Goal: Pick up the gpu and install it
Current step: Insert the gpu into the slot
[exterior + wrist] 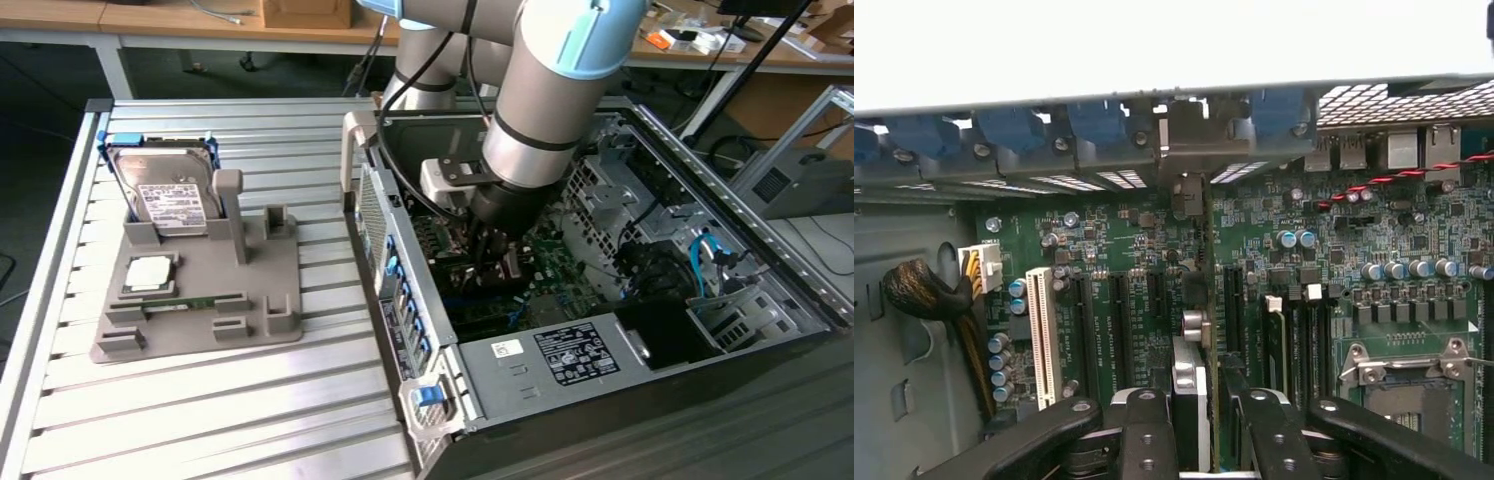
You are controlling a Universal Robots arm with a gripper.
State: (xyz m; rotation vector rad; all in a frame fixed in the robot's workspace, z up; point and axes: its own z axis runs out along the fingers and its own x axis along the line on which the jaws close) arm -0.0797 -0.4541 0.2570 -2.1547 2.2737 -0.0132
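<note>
Holding the gpu (pixel 1190 385) edge-on, gripper (pixel 1196 420) inside computer case (pixel 561 385).

No text is legible: printing on the hard drive label (pixel 168 205), the power supply labels (pixel 577 355) and the motherboard (pixel 1104 330) cannot be read

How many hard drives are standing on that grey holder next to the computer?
1. The hard drive stands at the far end of the grey holder, on the exterior view's left of the computer case; none seems hidden.

Exterior view high, angled down; wrist view close; both share motherboard (pixel 534 275) (pixel 1124 260).
</note>
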